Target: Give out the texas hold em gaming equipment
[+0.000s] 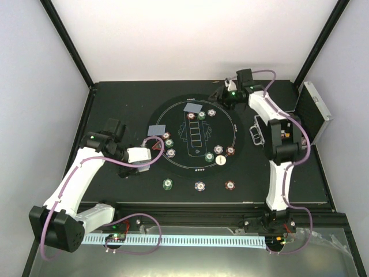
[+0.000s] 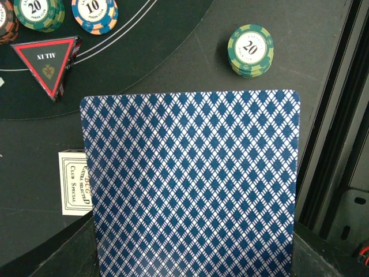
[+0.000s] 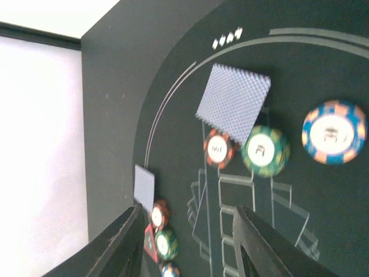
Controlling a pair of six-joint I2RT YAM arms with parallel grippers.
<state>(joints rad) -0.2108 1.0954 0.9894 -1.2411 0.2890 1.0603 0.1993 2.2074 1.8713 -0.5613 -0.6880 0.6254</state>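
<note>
Clock positions refer to the round black mat (image 1: 184,164) seen from above, with 12 o'clock at the far side.

**Left gripper** (image 1: 152,149): located at the mat's 8 o'clock edge. The claw is clamped on a held card (image 2: 190,184). The card's blue-diamond back faces the wrist camera and fills the lower part of that view. Past the card's top edge, the red triangle marker (image 2: 47,63) lies on the mat at 9 o'clock. A green chip stack (image 2: 250,50) sits off the mat at 7 o'clock.

**Right gripper** (image 3: 188,214): located over the mat's 1 o'clock edge. The fingers stand apart with nothing between them.

**Items laid out:**
- 12 o'clock: a far face-down card (image 1: 192,108), with the far chip row (image 3: 265,150) (maroon, green, blue) just on its near side.
- 9 o'clock: a left face-down card (image 1: 157,130), with the left chip column (image 1: 169,143) just beside it.
- 4 o'clock: the white round button (image 1: 219,161), touching or nearly touching the near-right chips (image 1: 210,156).
- 6 o'clock, off the mat: the green chip stack, a pale chip (image 1: 199,186) and a maroon chip (image 1: 230,185), in a row and apart from one another.

The silver case (image 1: 314,109) sits off the mat at 3 o'clock.
</note>
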